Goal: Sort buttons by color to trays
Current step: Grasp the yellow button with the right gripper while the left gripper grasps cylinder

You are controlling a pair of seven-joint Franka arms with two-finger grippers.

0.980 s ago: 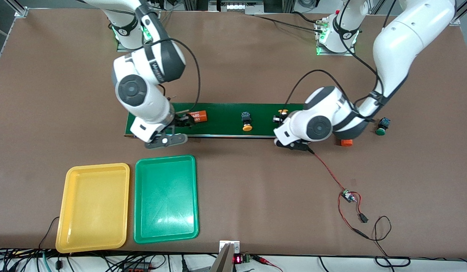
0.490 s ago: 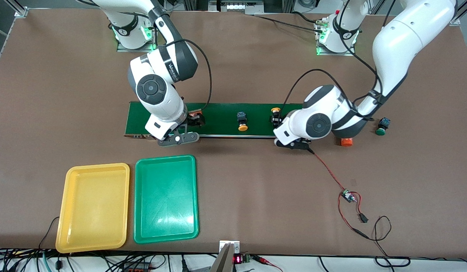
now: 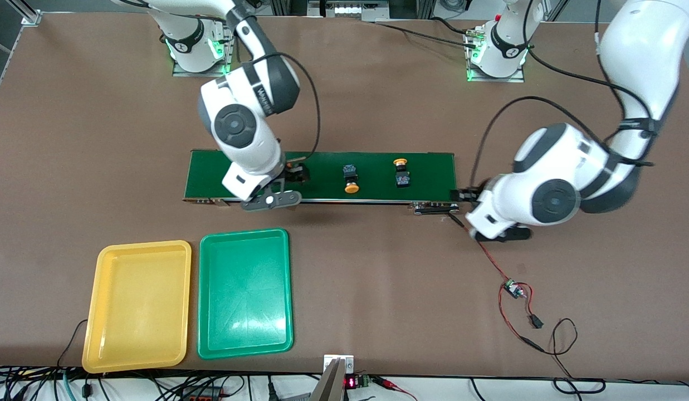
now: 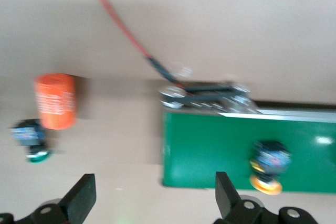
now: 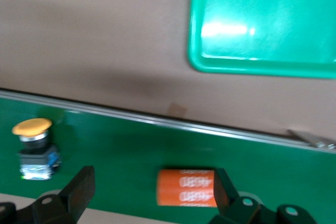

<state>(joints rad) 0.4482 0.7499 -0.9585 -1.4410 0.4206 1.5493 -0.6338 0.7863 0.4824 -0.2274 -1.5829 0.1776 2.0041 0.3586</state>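
Note:
Two yellow-capped buttons lie on the dark-green belt (image 3: 322,167): one mid-belt (image 3: 350,178), one closer to the left arm's end (image 3: 401,171). My right gripper (image 3: 293,174) is open above the belt. In the right wrist view (image 5: 152,192) its fingers straddle an orange "4680" cylinder (image 5: 188,187), with a yellow button (image 5: 34,148) beside it. My left gripper (image 4: 153,198) is open and empty over the table just off the belt's end. Its view shows a green button (image 4: 32,139) beside another orange cylinder (image 4: 55,100). The yellow tray (image 3: 137,305) and the green tray (image 3: 245,292) are empty. The other green button is out of view.
A red wire (image 3: 489,259) runs from the belt's end to a small circuit board (image 3: 511,288) with black leads. The left arm's wrist (image 3: 545,195) hides the table off the belt's end. Cables line the table edge nearest the front camera.
The left arm swung off the belt out past its end. The right gripper moved along the belt over the orange cylinder. Both yellow buttons rode the belt toward the right arm's end.

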